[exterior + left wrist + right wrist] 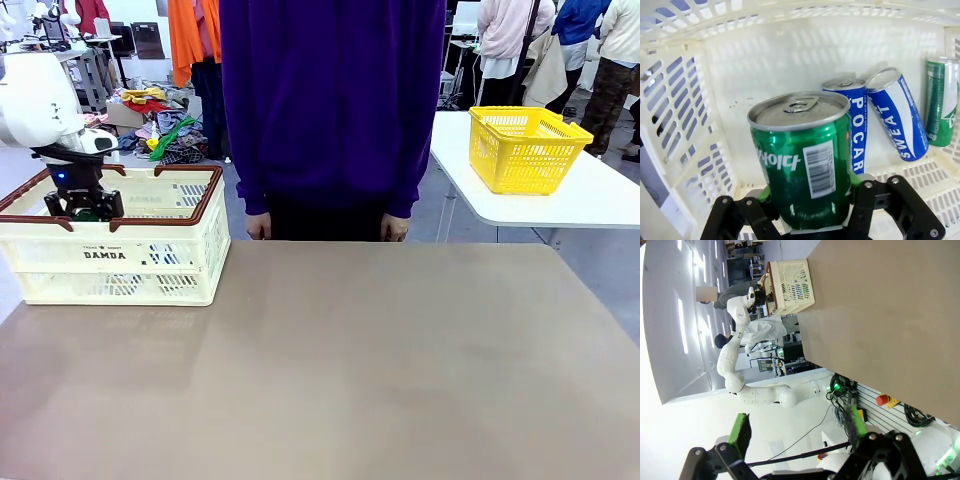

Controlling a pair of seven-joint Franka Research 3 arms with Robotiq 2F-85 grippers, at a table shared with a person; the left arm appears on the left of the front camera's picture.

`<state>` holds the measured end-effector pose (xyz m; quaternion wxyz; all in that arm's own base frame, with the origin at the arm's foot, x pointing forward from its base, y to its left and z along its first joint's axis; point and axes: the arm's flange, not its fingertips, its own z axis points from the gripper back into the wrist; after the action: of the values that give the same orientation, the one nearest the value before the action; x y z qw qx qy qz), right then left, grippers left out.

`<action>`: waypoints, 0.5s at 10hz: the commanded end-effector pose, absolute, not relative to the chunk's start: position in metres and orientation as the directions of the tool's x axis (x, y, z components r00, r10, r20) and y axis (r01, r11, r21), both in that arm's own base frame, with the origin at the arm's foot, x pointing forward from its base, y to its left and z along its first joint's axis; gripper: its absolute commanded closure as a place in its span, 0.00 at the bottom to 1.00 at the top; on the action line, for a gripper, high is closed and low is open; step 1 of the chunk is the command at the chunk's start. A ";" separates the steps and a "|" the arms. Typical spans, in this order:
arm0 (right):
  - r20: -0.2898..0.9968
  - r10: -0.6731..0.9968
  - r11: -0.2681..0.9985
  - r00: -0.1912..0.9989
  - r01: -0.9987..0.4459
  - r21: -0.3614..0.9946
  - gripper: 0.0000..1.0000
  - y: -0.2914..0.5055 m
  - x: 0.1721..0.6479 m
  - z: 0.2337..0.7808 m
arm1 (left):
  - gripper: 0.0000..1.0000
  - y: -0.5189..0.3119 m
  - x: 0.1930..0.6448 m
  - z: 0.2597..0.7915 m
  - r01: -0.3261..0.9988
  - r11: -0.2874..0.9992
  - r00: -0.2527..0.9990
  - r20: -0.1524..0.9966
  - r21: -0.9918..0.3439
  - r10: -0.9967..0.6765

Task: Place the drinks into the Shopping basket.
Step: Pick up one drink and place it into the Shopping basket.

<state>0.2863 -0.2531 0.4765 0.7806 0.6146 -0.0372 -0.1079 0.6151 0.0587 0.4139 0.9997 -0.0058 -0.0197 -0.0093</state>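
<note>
In the front view my left gripper reaches down into the cream Shopping basket marked "DAMDA" at the table's far left. In the left wrist view the left gripper is shut on a green can with a silver top, held upright inside the slotted basket. Two blue drinks lean against the basket's far wall, and another green can stands at the right edge. My right gripper is open with nothing between its green pads, off the table.
A person in a purple top stands at the table's far side, hands down. A yellow basket sits on a white table at the back right. The brown tabletop stretches wide to the right of the basket.
</note>
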 end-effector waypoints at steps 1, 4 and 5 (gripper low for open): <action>-0.090 -0.210 0.231 0.974 0.139 0.963 0.00 -0.253 0.285 0.480 | 0.00 0.058 0.610 0.424 -0.014 1.000 0.998 0.059 -0.011 0.015; -0.090 -0.210 0.231 0.974 0.139 0.963 0.00 -0.253 0.285 0.480 | 0.00 0.058 0.608 0.433 -0.022 0.999 0.997 0.077 -0.026 0.024; -0.090 -0.210 0.231 0.974 0.139 0.963 0.00 -0.253 0.285 0.480 | 0.00 0.056 0.606 0.438 -0.021 0.999 0.996 0.083 -0.025 0.023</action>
<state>0.2863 -0.2531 0.4765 0.7806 0.6146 -0.0372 -0.1079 0.6123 0.0589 0.4349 0.9993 -0.0061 -0.0369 0.0004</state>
